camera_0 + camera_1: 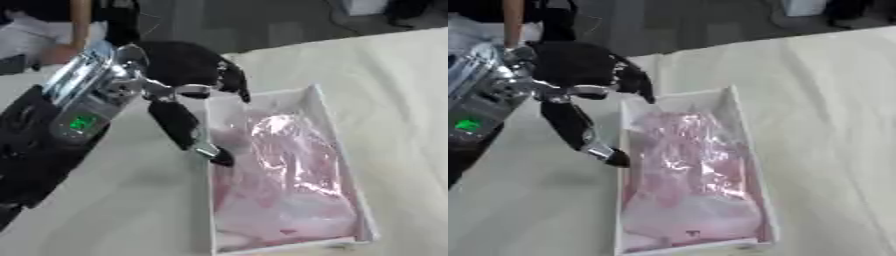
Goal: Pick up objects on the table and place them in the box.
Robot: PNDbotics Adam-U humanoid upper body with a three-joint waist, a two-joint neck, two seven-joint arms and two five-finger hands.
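Pink and crinkled, a clear plastic bag (284,170) lay inside the white box (337,137), filling it nearly end to end, right of centre in the frame. Box sat on a pale cloth-covered table (122,210), long axis running toward the lower edge.

Left hand (188,75) came in from the upper left and hung over the box's upper-left corner. Fingers spread and fairly straight, holding nothing. Thumb (188,132) pointed down and to the right, its tip over the rim of the left wall; contact could not be confirmed. Other fingertips (238,85) hung over the far end of the box, apart from the bag as far as could be seen.

Right hand: not visible in either view.

No other loose items seen on the visible table, so the placing looked done for this item (judgement only).

Risks noted:
- Thumb so close to the thin left wall: a sideways move could catch the rim and drag or tip the light box.
- Bag puffed up near the rim; a finger brushing the slippery film could snag it and pull it back out.
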